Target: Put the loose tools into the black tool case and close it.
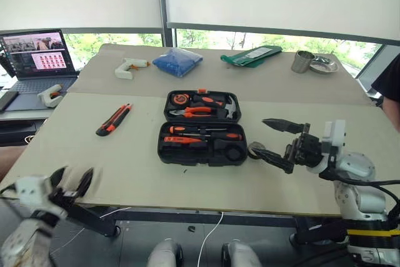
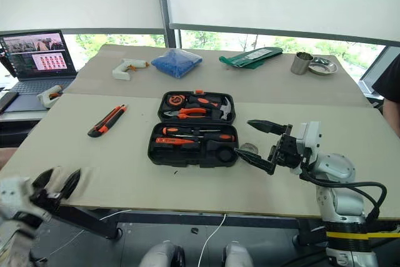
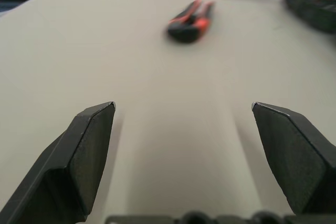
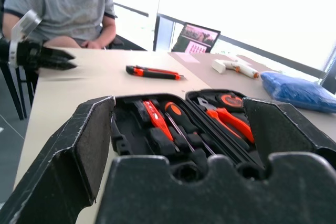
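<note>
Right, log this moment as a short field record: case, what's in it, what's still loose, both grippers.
case: black tool case lies open in the middle of the table
in case: screwdrivers and pliers with orange handles sit in the moulded slots
loose: utility knife lies on the table to the case's left, apart from it
left gripper: open, empty, at the table's near edge
right gripper: open, empty, beside the case's right end
not task: glue gun, blue bag
</note>
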